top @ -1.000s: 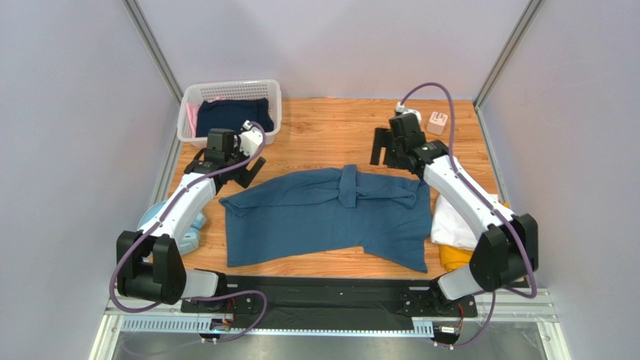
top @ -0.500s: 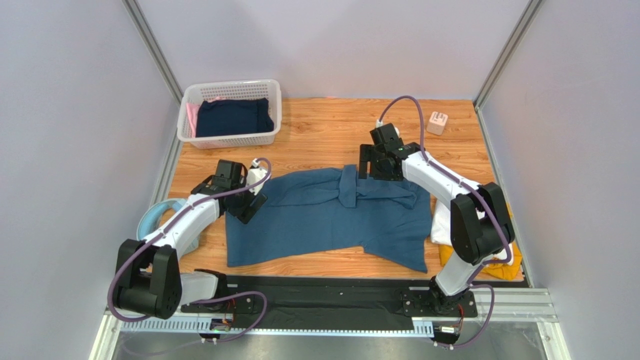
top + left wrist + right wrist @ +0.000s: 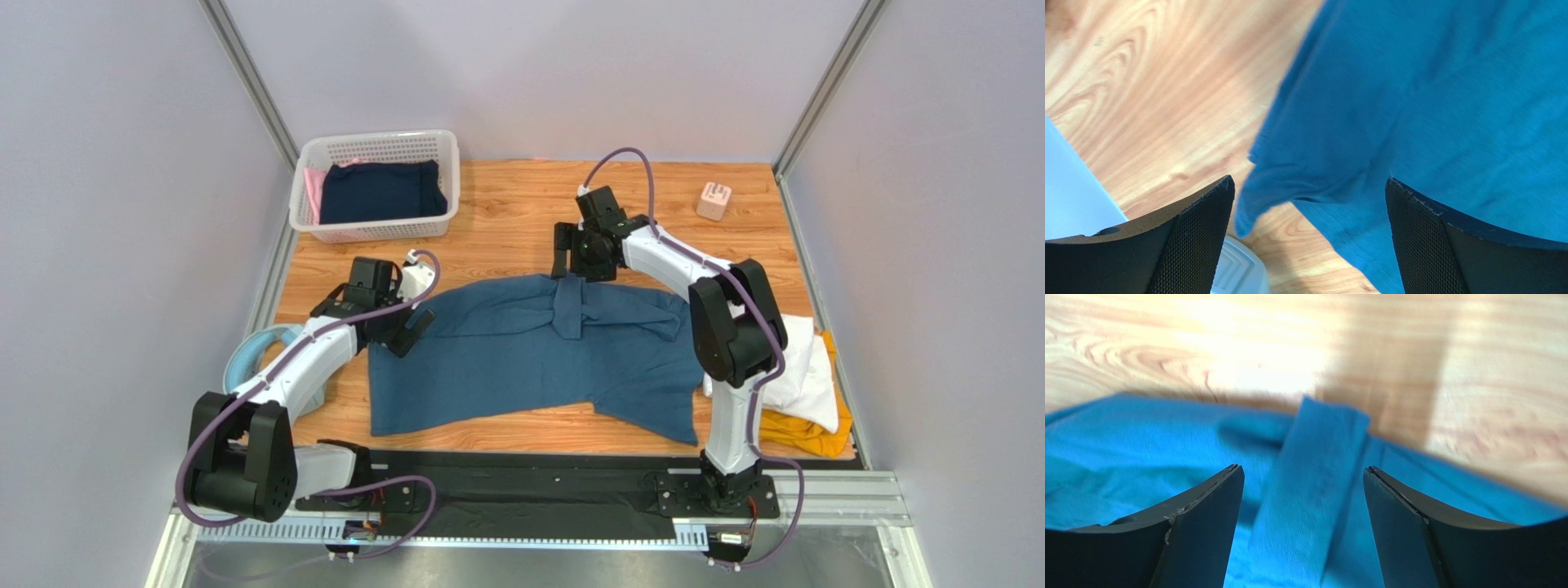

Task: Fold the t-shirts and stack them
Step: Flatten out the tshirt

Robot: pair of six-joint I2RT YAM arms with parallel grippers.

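The teal-blue t-shirt (image 3: 540, 355) lies spread and rumpled on the wooden table, with a folded strip (image 3: 568, 306) standing across its top edge. My left gripper (image 3: 402, 321) is open over the shirt's left corner (image 3: 1272, 190), nothing between its fingers. My right gripper (image 3: 572, 263) is open just above the strip's far end (image 3: 1315, 465). A folded white t-shirt (image 3: 803, 355) lies on a mustard-yellow one (image 3: 803, 431) at the right.
A white lattice basket (image 3: 374, 223) holding dark navy and pink cloth stands at the back left. A pale-blue rounded item (image 3: 252, 355) sits by the left arm. A small pinkish block (image 3: 714, 200) is at the back right.
My right gripper has swung left from the back right to the strip at the shirt's top edge. My left gripper has come down and toward the shirt's left corner.
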